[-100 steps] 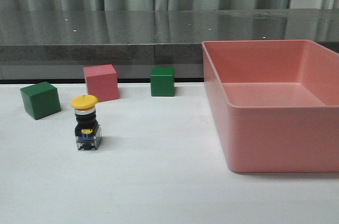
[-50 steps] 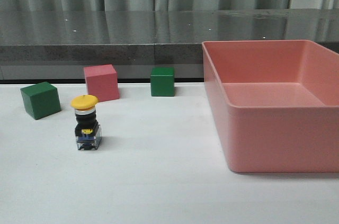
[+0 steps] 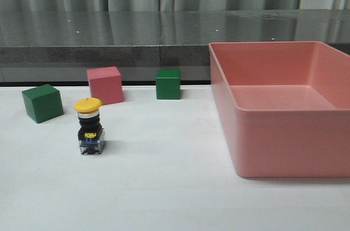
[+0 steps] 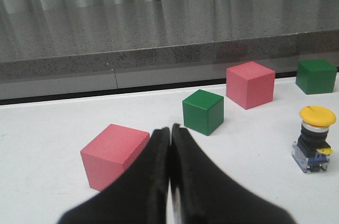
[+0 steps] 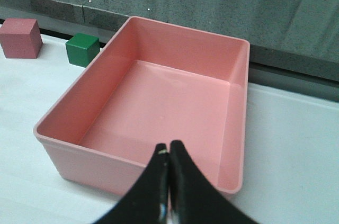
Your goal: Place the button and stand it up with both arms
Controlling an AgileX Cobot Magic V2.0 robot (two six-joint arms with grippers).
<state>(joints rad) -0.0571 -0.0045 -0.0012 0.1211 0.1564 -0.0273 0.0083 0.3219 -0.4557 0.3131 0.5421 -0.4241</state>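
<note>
A: Position of the button [image 3: 89, 127]?

B: It stands upright on the white table [image 3: 164, 187], left half, yellow cap up and clear base block down. Its long axis is vertical. A green cube [image 3: 42, 102] sits behind it to the left, a pink cube [image 3: 104, 84] just behind it, and a second green cube [image 3: 167, 83] further right. The pink bin [image 3: 284, 105] occupies the right side, well apart from the button.

A: Which arm is nearer?

B: The left. In its wrist view the button [image 4: 315, 138] shows off to one side of the left gripper [image 4: 170, 134], apart from the fingertips, with another pink cube [image 4: 114, 155] close beside the fingers. The right gripper [image 5: 168, 152] hangs over the near rim of the bin [image 5: 132, 166], and the button is absent from that view.

A: Jaw state?

B: Both pairs are pressed together and hold nothing.

A: Task status?

B: By my judgement the button already stands. Any further contact calls for the left jaws to part first, then approach sideways at the black body, clear of the cap.
</note>
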